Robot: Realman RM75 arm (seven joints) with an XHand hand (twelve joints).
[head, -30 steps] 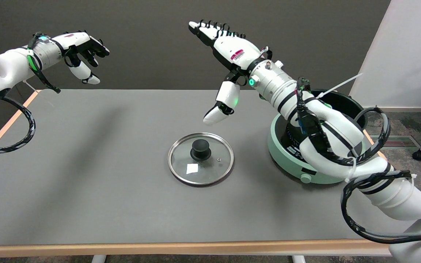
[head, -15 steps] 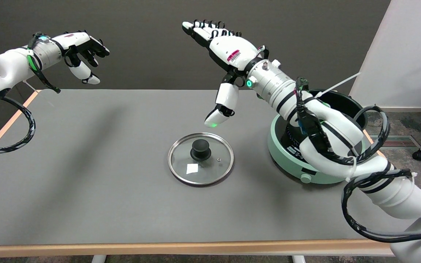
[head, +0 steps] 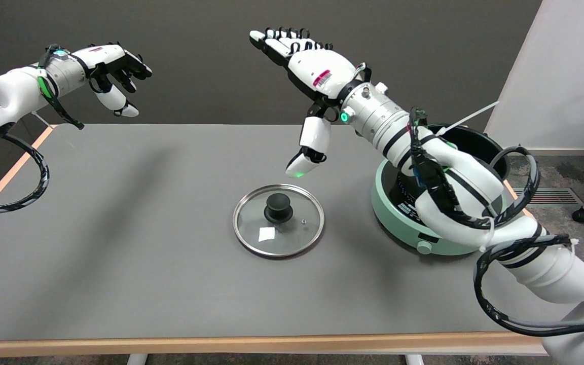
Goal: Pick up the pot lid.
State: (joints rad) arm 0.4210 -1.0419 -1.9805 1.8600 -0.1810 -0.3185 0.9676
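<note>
right hand [head: 308,76] in the air, fingers spread and stretched out, thumb hanging down, holding nothing | pot lid [head: 279,220] flat on the grey worktop [head: 119,243] below the thumb tip, apart from it (glass, black knob up) | green cooker base [head: 413,223] to its right, partly behind the arm

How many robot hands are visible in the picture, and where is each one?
2. The right hand is in the air above the table's far side, beyond the pot lid, fingers spread, holding nothing. The left hand hangs in the air at upper left. No others show.
</note>
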